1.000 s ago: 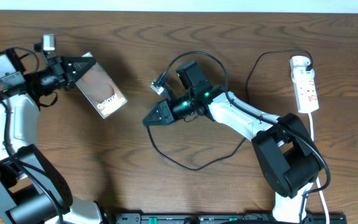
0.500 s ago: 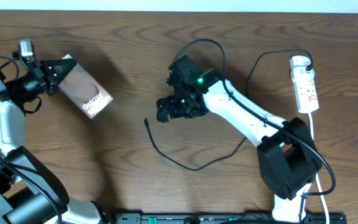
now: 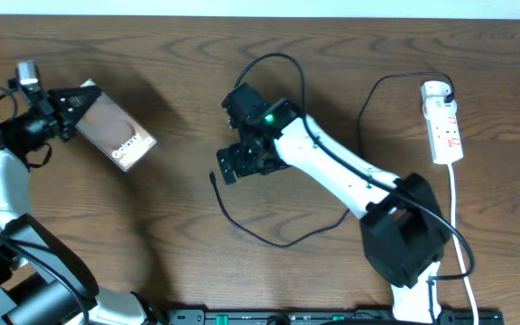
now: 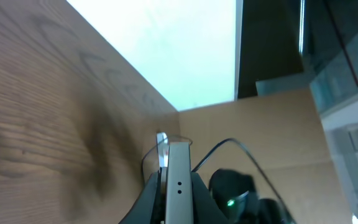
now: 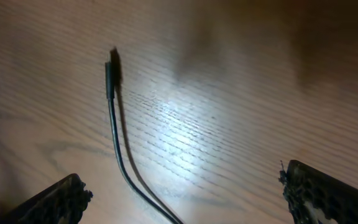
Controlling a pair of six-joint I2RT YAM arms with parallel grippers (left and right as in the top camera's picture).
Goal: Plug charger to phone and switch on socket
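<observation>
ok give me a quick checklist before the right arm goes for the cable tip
1. Phone secure in the left gripper: ok, jaws shut on one end.
2. Right gripper ready to grasp: ok, jaws wide open and nothing held.
3. Connector tip reachable: ok, it lies free on the table, close by the open gripper.
4. Cable free of snags: cannot tell, part of it runs behind the right arm.
5. White adapter in the socket: ok, it sits at the strip's far end.
6. Socket switch state: cannot tell, too small to read.
</observation>
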